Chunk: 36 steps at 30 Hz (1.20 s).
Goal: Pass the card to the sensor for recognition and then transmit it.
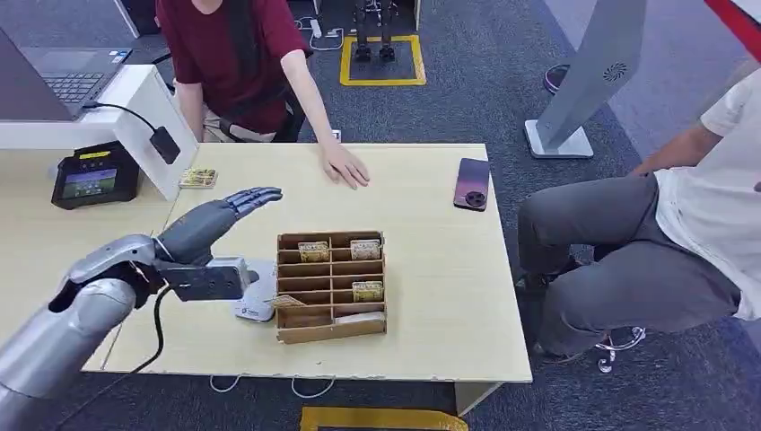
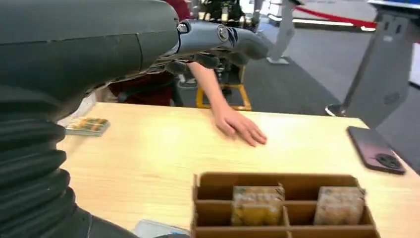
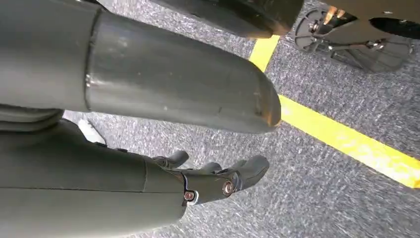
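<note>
My left hand (image 1: 229, 212) hovers over the table to the left of the brown card box (image 1: 331, 285), fingers stretched out flat with nothing in them; the same hand (image 2: 218, 39) reaches forward in the left wrist view. The box (image 2: 282, 204) holds packs of cards (image 1: 313, 251) in several compartments. A small white sensor (image 1: 255, 303) sits against the box's left side, with a card (image 1: 287, 301) lying at its edge. Another stack of cards (image 1: 197, 178) lies at the table's far left. My right hand (image 3: 218, 181) hangs above the carpet, fingers loosely extended and empty.
A person in a red top rests a hand (image 1: 345, 167) on the table's far edge. A phone (image 1: 472, 183) lies at the far right. A seated person (image 1: 646, 242) is close to the right side. A payment terminal (image 1: 93, 175) and laptop (image 1: 63, 76) stand on the left.
</note>
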Each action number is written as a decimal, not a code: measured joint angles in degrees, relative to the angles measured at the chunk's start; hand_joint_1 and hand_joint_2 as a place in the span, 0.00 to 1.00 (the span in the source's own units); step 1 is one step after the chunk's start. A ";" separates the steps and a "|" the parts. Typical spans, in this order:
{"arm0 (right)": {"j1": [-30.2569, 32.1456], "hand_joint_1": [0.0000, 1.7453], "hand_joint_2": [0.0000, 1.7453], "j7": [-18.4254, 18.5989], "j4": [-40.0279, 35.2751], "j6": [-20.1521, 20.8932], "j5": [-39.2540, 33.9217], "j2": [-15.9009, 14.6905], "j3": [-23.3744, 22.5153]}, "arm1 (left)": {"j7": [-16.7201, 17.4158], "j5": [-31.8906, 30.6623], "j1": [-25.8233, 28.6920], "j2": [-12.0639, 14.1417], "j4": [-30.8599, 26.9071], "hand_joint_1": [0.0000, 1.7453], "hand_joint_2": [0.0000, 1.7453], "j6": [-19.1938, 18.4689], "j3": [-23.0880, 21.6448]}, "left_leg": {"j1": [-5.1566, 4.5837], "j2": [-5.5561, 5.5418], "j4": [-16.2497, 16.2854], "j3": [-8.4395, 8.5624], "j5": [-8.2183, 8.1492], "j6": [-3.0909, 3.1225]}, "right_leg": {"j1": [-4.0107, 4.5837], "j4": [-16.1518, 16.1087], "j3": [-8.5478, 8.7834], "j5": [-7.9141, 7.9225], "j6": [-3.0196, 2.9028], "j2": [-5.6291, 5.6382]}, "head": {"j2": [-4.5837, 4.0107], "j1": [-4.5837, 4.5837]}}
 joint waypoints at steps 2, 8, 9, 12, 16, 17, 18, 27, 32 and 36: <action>-0.02 0.00 0.00 0.15 0.00 -0.07 -0.02 0.00 -0.11 | 0.76 1.79 -0.35 1.46 -0.72 0.00 1.00 -0.50 0.00 | 0.00 0.00 0.00 0.01 0.00 -0.01 | 0.00 0.00 0.00 0.00 0.00 0.00 | 0.00 -0.02; -0.01 0.00 0.00 0.31 0.00 -0.20 -0.17 0.02 -0.26 | 2.58 2.55 -0.34 4.06 -1.53 0.00 1.00 -0.52 -0.09 | 0.02 0.00 -0.01 0.00 0.04 -0.06 | 0.01 0.00 -0.01 0.00 -0.01 0.00 | 0.00 0.02; -0.01 0.00 0.00 0.31 0.00 -0.20 -0.15 0.02 -0.26 | 2.62 2.57 -0.35 4.19 -1.64 0.00 1.00 -0.52 -0.11 | 0.02 0.00 -0.01 0.00 0.04 -0.06 | 0.01 0.00 0.00 0.00 -0.01 0.00 | 0.00 0.02; -0.02 0.00 0.00 0.37 0.00 -0.24 -0.17 0.02 -0.28 | 3.34 2.90 -0.34 4.78 -1.68 0.00 1.00 -0.52 -0.11 | 0.01 0.00 -0.01 0.00 0.04 -0.06 | 0.00 0.00 0.00 0.01 -0.02 0.00 | 0.00 0.07; -0.01 0.00 0.00 0.61 0.00 -0.24 -0.17 0.02 -0.31 | 4.94 3.51 -0.14 5.70 -1.77 0.00 1.00 -0.50 -0.13 | 0.01 0.00 0.00 -0.01 0.04 -0.06 | 0.01 0.01 0.00 0.02 -0.03 0.00 | 0.00 0.07; -0.02 0.00 0.00 0.72 0.00 -0.24 -0.17 0.02 -0.31 | 5.02 3.53 -0.04 5.96 -1.77 0.00 1.00 -0.50 -0.13 | 0.02 0.00 -0.01 -0.01 0.04 -0.06 | 0.01 0.01 0.00 0.01 -0.03 0.00 | 0.00 0.07; -0.03 0.00 0.00 0.79 0.00 -0.24 -0.17 0.02 -0.31 | 5.59 3.58 0.02 6.16 -1.81 0.00 1.00 -0.46 -0.15 | 0.02 0.00 -0.01 -0.01 0.04 -0.06 | 0.01 0.01 0.00 0.01 -0.03 0.00 | 0.00 0.07; 0.01 0.00 0.00 0.81 0.00 -0.24 -0.13 0.02 -0.41 | 7.78 6.46 1.22 9.22 -2.38 0.00 1.00 -0.13 -0.26 | 0.03 0.01 -0.02 -0.02 0.04 -0.06 | 0.01 0.01 -0.03 0.01 -0.03 0.02 | 0.00 0.09; -0.06 0.00 0.00 0.81 0.00 -0.24 -0.02 0.02 -0.57 | 8.34 8.01 1.94 10.73 -2.97 0.00 1.00 -0.15 -0.26 | 0.03 -0.01 -0.02 -0.04 0.04 -0.06 | 0.01 0.01 -0.03 0.01 -0.03 0.00 | 0.00 0.09; -0.09 0.00 0.00 0.83 0.00 -0.22 -0.02 0.02 -0.59 | 10.14 4.29 2.41 11.23 -3.30 0.00 1.00 0.95 -0.26 | 0.02 -0.02 -0.02 -0.04 0.04 -0.06 | 0.00 0.00 -0.03 0.01 -0.03 -0.01 | 0.00 0.04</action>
